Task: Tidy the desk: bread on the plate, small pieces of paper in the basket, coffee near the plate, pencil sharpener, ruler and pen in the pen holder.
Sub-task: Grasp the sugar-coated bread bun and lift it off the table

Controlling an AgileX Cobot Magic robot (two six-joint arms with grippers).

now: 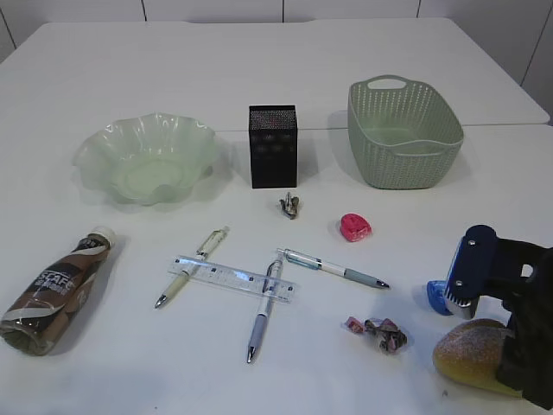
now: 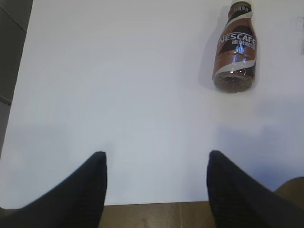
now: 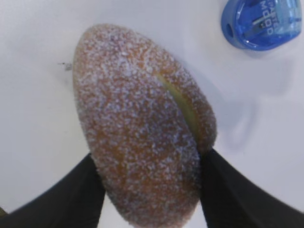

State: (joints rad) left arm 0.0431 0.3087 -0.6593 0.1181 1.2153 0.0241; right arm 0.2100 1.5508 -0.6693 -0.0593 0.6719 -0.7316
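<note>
My right gripper (image 3: 149, 164) is closing around the bread (image 3: 142, 128), one black finger at each side of the sugar-dusted bun (image 1: 473, 350) at the desk's front right. Just beyond it lies the blue pencil sharpener (image 3: 261, 23) (image 1: 441, 298). My left gripper (image 2: 156, 154) hangs open and empty over the desk's front edge, with the coffee (image 2: 235, 47) (image 1: 56, 290) lying on its side ahead. The plate (image 1: 95, 151), pen holder (image 1: 273, 147) and basket (image 1: 406, 130) stand in a back row. Mid-desk lie the ruler (image 1: 233, 277), three pens (image 1: 192, 266) (image 1: 263, 311) (image 1: 333, 268) and two paper wads (image 1: 289, 205) (image 1: 376, 333).
A small red object (image 1: 355, 227) sits right of centre, in front of the basket. One pen lies across the ruler. The white desk (image 1: 276, 78) stretches far back behind the row of containers.
</note>
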